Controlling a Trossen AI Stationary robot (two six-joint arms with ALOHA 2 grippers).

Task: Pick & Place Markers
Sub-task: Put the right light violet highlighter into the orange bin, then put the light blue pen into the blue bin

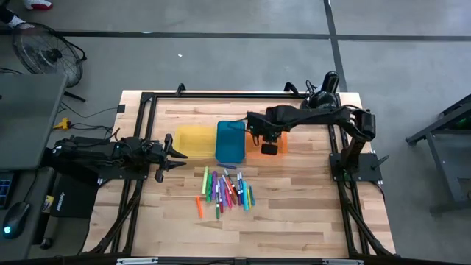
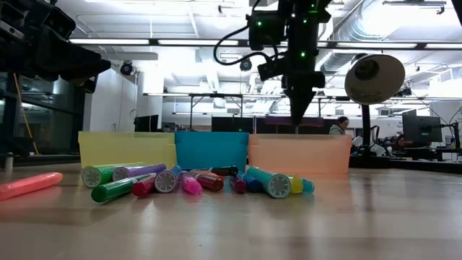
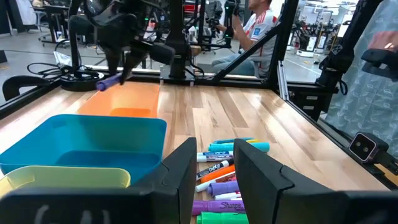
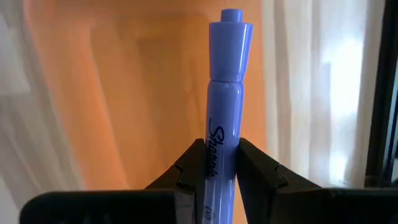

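High view: we see a wooden table (image 1: 294,191) with three trays in a row, yellow (image 1: 193,140), blue (image 1: 230,141) and orange (image 1: 278,141), and in front of them a loose pile of markers (image 1: 224,190) in mixed colours, one orange marker (image 1: 199,207) lying a little apart. Our right gripper (image 1: 269,147) hangs over the orange tray; our left gripper (image 1: 176,153) waits just beside the yellow tray, fingers parted with nothing between them.

In the right wrist view the right gripper's fingers (image 4: 255,171) pinch a purple marker (image 4: 227,93) across the lower barrel, cap end pointing away, over the orange tray's floor.

We judge these markers light and stiff, with smooth round plastic barrels that can roll on the wood or twist in a loose pinch. The best hold looks to be across the middle of the barrel, jaws square to its length, so it neither tips nor slides out.

Each one is short and thin, a stepped cap on one end, dark script printed along the side.
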